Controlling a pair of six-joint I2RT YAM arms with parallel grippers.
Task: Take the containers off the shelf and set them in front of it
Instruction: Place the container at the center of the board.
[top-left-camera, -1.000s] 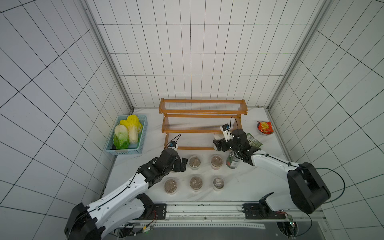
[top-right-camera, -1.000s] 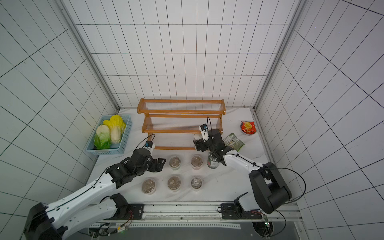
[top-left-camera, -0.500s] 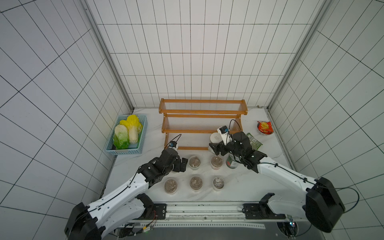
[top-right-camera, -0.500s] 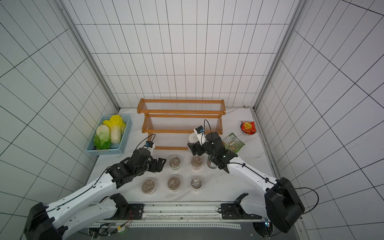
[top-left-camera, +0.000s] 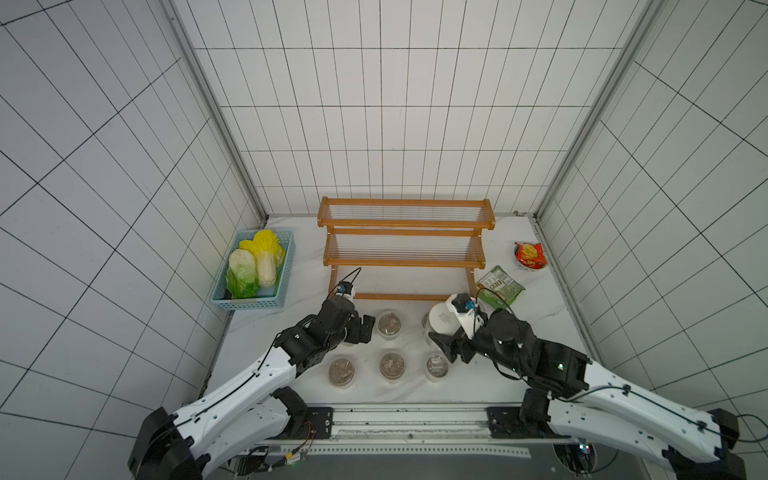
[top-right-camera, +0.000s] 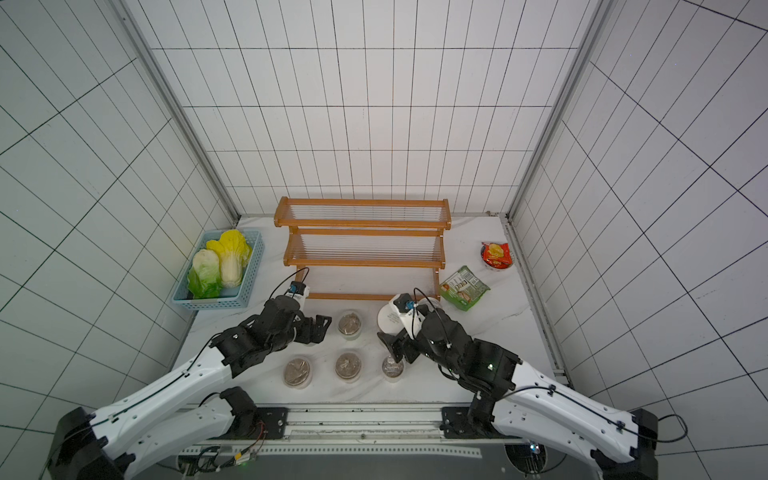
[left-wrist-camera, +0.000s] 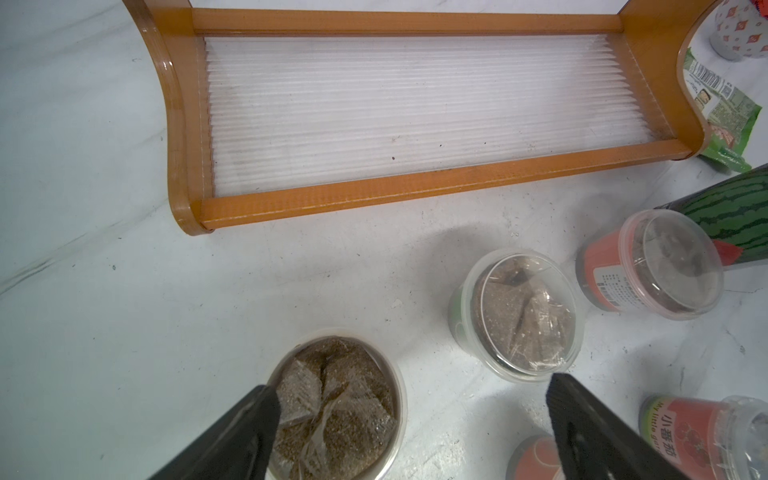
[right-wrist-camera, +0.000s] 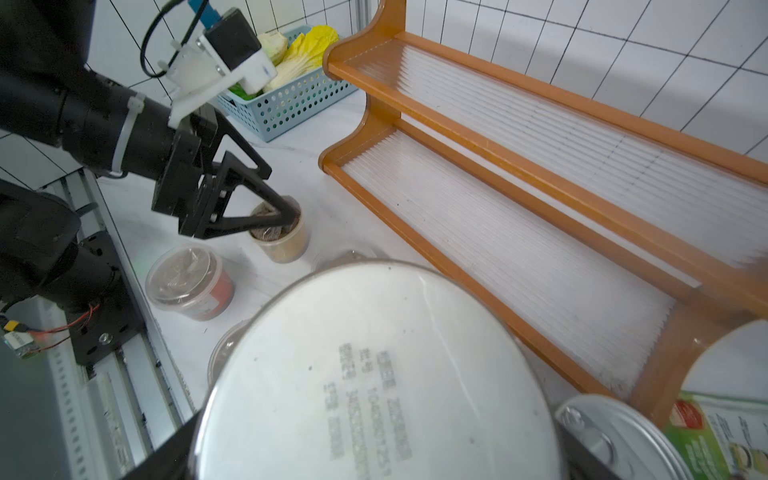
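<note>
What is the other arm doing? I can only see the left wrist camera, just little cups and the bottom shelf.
Observer: The right gripper is clamped on the jar with the white lid, holding it in front of the shelf, near its right end.
Operator: Is anything up on the higher levels?
Observer: No. Both top views show all three levels bare.

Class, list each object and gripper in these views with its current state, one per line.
Shelf: all three tiers empty.
Cups: upright on the table before the shelf.
White-lidded jar: gripped by right gripper.
Tin can: upright on the table.
Left gripper: open, at one cup.
Right gripper: shut on the jar.
</note>
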